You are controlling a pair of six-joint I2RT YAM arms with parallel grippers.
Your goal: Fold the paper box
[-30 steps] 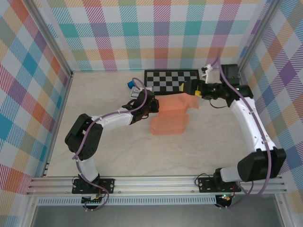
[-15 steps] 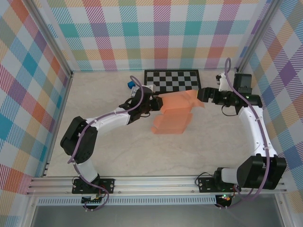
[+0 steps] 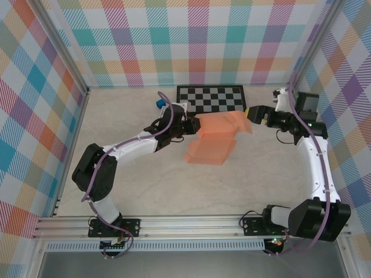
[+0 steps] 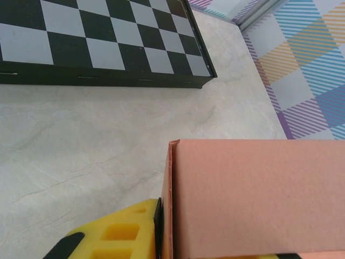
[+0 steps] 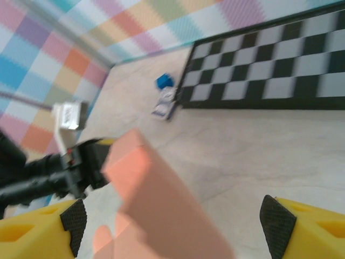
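Salmon paper box [image 3: 212,146] in left fingers [image 4: 119,233]

Beige marbled table [image 3: 174,191] free along near side. Salmon-orange cardboard paper box [image 3: 214,142] blocks centre; black-and-white checkered board [image 3: 210,98] and small blue cube [image 3: 158,103] stand far.

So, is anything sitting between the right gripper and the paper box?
Nothing visible. The open right gripper points straight at the paper box, whose right end lies just ahead of its spread fingers.
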